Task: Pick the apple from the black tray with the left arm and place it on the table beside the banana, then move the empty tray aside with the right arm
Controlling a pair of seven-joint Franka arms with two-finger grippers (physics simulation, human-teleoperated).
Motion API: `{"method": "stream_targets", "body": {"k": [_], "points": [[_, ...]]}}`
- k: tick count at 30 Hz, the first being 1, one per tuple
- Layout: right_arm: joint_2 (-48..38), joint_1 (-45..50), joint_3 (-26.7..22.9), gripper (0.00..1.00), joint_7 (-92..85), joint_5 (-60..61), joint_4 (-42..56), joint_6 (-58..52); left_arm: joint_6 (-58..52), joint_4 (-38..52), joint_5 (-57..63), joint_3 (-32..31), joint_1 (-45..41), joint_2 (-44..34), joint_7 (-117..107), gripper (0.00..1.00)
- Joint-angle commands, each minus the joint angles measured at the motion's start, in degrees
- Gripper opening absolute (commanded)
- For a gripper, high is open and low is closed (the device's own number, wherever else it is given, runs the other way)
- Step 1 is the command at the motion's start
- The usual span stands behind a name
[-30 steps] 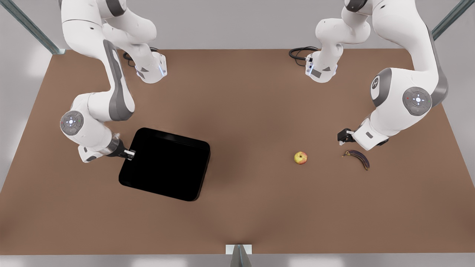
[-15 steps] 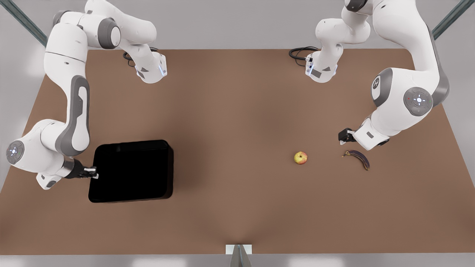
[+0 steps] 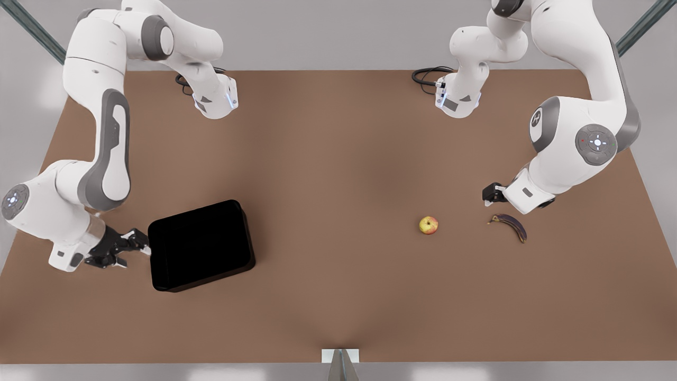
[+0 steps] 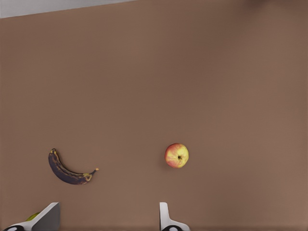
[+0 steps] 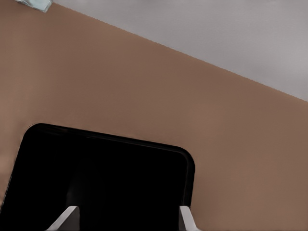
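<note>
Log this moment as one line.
small yellow-red apple: on table beside dark banana | glossy black tray: empty | right pincer: open beside tray | left pincer: waiting

Worktop [image 3: 338,159]: matt brown, smooth, no grain. Black tray [image 3: 201,246]: glossy, plastic-looking, smooth walls w/ faint sheen at rim. Apple [image 3: 428,225] right of tray: smooth skin, yellow-green w/ red blush. Banana [image 3: 510,225] beyond apple: dull dark purple-brown peel. Arm shells: smooth white plastic, grey joints

One apple [image 3: 428,225], one banana [image 3: 510,224], one black tray [image 3: 200,245], one table [image 3: 338,159], two arms.
</note>
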Motion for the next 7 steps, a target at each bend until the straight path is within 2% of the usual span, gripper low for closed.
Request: {"method": "stream_targets", "body": {"k": [1,2,4,7], "points": [[-3.3,2.1,0.6,1.00,16.5,-4.3,1.8,-9.3,0.0,0.0,0.0,0.1,0.1,-0.1,0.2,1.00],[-3.4,2.1,0.6,1.00,23.2,-4.8,2.4,-11.8,0.0,0.0,0.0,0.1,0.1,-0.1,0.2,1.00],[-3.5,3.5,4.0,1.00,40.8,-5.1,3.0,-13.7,0.0,0.0,0.0,0.1,0.1,-0.1,0.1,1.00],[-3.5,4.5,4.1,1.00,48.0,-5.1,3.5,-13.8,-0.1,0.0,0.0,0.1,0.2,-0.1,0.2,1.00]]}}
